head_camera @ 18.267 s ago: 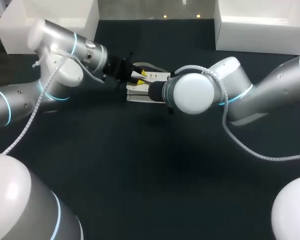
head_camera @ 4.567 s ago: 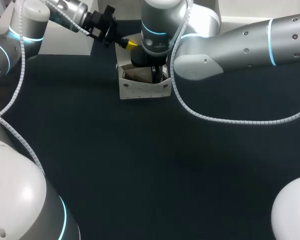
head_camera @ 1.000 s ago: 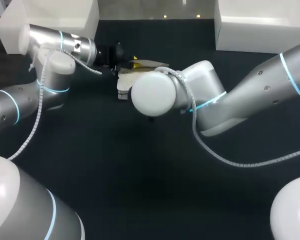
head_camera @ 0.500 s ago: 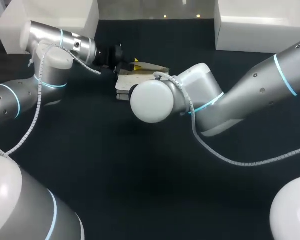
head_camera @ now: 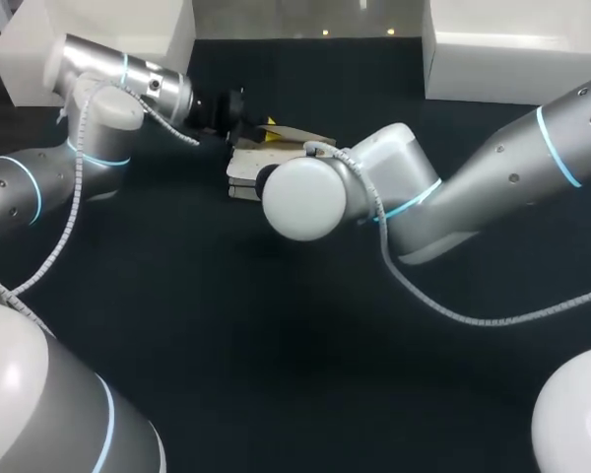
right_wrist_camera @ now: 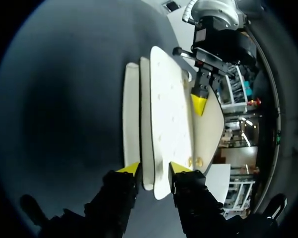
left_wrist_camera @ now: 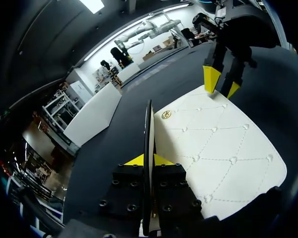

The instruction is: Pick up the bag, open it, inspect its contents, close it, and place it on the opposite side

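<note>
The dark table (head_camera: 276,345) fills the head view. My right arm (head_camera: 492,168) comes in from the right edge and reaches past the middle, its round white wrist joint covering much of the work. My left arm (head_camera: 98,99) comes in from the left edge and ends in the upper left of the middle.

Between them, just left of centre in the upper part of the frame, the flat white quilted bag (head_camera: 244,163) lies on the table. Its tan-lined flap (head_camera: 297,131) is raised off the body.

The left gripper (left_wrist_camera: 149,159) is closed tight on the flap, which shows edge-on as a thin sheet pinched between the yellow tips, with the quilted face just beside it. The right gripper (right_wrist_camera: 151,171) sits at the bag's opposite edge, with the stacked layers of the body in its opening. I cannot tell whether it actually clamps them.

I judge this to be flap work: the bag is down and the flap is up, so it is being either opened or shut. To shut it, the left arm should lay the flap flat on the quilted face so the clasp meets. The right arm should steady the body before any carry across.
</note>
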Controlling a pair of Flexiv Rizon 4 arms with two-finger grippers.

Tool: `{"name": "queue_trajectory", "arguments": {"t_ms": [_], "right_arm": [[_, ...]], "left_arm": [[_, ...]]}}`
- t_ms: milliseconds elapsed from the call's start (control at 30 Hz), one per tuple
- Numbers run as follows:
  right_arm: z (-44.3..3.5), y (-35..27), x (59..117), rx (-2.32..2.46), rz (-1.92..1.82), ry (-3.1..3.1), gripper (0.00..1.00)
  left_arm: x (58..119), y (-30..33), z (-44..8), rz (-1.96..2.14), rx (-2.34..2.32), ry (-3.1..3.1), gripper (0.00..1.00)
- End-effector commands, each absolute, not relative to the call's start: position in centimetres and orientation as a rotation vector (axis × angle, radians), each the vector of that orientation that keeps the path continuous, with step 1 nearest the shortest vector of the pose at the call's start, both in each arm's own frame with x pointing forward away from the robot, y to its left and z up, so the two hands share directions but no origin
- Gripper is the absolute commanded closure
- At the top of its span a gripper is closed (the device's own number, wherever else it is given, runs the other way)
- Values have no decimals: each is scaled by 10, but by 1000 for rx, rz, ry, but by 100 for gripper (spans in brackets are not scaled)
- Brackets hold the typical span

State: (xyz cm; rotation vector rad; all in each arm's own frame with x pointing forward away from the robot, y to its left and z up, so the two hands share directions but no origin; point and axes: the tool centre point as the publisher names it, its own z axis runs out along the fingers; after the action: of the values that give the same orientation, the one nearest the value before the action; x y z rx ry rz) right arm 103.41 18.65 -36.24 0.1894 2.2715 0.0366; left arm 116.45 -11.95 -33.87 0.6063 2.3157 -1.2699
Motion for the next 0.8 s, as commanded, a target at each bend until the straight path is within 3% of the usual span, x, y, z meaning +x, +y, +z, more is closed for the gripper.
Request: {"name": "queue_trajectory", "arguments": {"t_ms": [33, 567, 767, 800], "right_arm": [[-366, 187, 1039, 184, 35, 2266, 69], [-369, 188, 1053, 167, 3, 2264, 73], [-369, 187, 1056, 173, -1, 2265, 84], [-369, 187, 1056, 174, -1, 2264, 90]], "left_arm": [[1171, -121, -342, -1283, 618, 2318, 100], [1169, -119, -345, -1297, 640, 2322, 100], [1168, -117, -344, -1296, 639, 2320, 100], [1167, -117, -344, -1297, 640, 2319, 100]]}}
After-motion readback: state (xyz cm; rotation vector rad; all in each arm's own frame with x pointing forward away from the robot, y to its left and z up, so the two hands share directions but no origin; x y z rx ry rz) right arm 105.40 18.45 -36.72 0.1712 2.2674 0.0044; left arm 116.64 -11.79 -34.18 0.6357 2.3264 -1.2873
